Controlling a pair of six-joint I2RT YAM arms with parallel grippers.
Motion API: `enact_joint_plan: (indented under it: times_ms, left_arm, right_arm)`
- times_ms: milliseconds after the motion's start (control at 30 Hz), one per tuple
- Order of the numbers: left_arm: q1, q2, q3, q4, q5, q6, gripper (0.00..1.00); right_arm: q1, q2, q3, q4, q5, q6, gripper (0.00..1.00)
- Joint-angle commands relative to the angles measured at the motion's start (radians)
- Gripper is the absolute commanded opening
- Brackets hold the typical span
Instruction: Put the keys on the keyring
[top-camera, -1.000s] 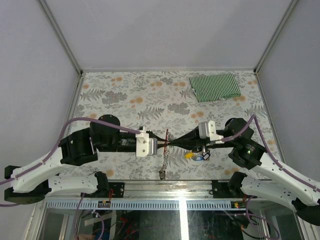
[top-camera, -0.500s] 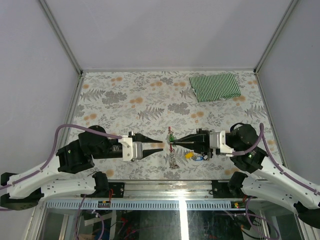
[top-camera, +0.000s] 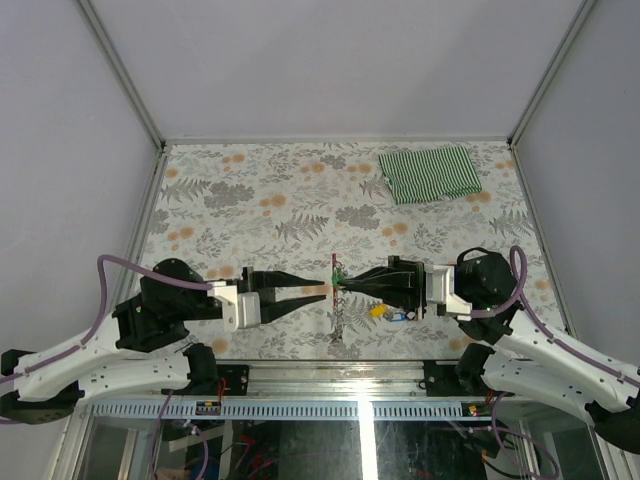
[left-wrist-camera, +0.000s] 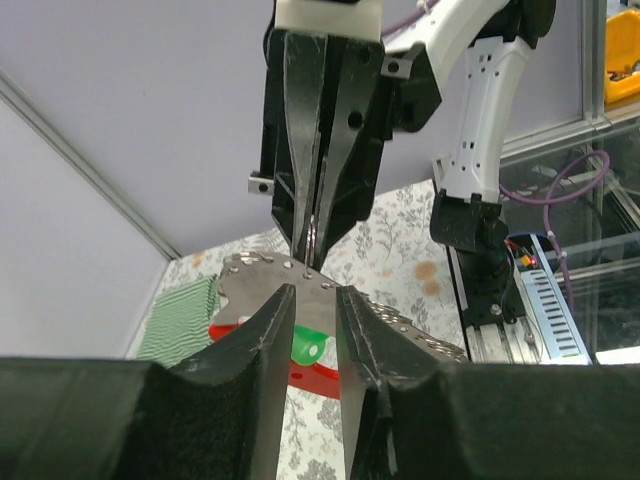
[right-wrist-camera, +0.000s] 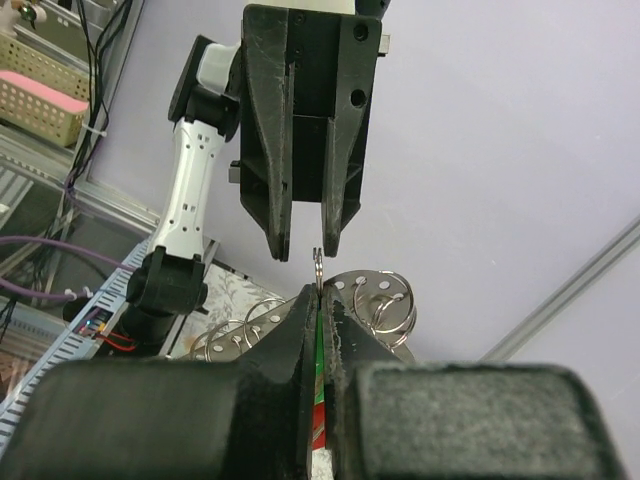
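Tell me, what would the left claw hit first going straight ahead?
Likely the red curved clip keyring pinched in the shut right claw, just ahead of the open left claw; height is hard to judge.

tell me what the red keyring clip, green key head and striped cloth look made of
red keyring clip: probably plastic or coated metal, smooth even red. green key head: likely plastic, glossy highlight. striped cloth: woven fabric, matte, slightly uneven edges.

keyring (top-camera: 337, 318) is hanging in mid-air, pinched at its small ring by the right gripper (top-camera: 343, 284). Red clip is sitting below and the silver plate is sticking out sideways. Green key (left-wrist-camera: 308, 347) is sitting against the clip. Yellow key (top-camera: 378, 310) and blue key (top-camera: 400, 316) are lying just beside each other, right of the plate.
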Motion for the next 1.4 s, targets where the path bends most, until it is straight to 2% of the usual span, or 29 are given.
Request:
enact_joint_plan:
  times_ms: [0,100,267,833,900,1000,1067,1133,1200,1267,1367]
  left_arm:
    - [-0.003,-0.010,-0.027,0.161,0.041,0.013,0.23]
    - [-0.002,-0.011,-0.045,0.224,0.050,0.003,0.21]
    - [-0.003,-0.006,-0.052,0.234,0.064,0.004,0.20]
    - [-0.002,0.029,-0.041,0.253,0.061,0.013,0.18]
    - [-0.002,0.035,-0.039,0.248,0.061,0.015,0.15]
    - [-0.002,0.042,-0.032,0.238,0.049,0.018,0.01]
    - [-0.002,0.046,-0.024,0.227,0.039,0.020,0.00]
    - [-0.003,0.045,-0.007,0.199,0.027,0.024,0.00]
    - [-0.003,0.053,0.028,0.132,0.014,0.034,0.00]
    - [-0.003,0.067,0.093,0.024,0.010,0.058,0.00]
    - [-0.002,0.105,0.193,-0.164,-0.008,0.094,0.00]
  right_arm:
    - [0.008,0.021,-0.003,0.226,-0.025,0.097,0.01]
    - [0.007,0.037,-0.001,0.267,-0.033,0.137,0.02]
    - [0.007,0.048,-0.001,0.311,-0.035,0.171,0.01]
    - [0.008,0.071,0.018,0.291,-0.056,0.167,0.02]
    - [0.008,0.071,0.019,0.289,-0.057,0.168,0.02]
    - [0.008,0.070,0.021,0.282,-0.057,0.169,0.02]
    - [0.010,0.066,0.021,0.259,-0.060,0.160,0.02]
    - [0.008,0.055,0.026,0.208,-0.051,0.133,0.07]
    - [0.008,0.035,0.034,0.136,-0.034,0.096,0.17]
    - [0.007,0.014,0.048,0.037,-0.016,0.048,0.25]
    - [0.007,-0.015,0.074,-0.109,0.016,-0.012,0.31]
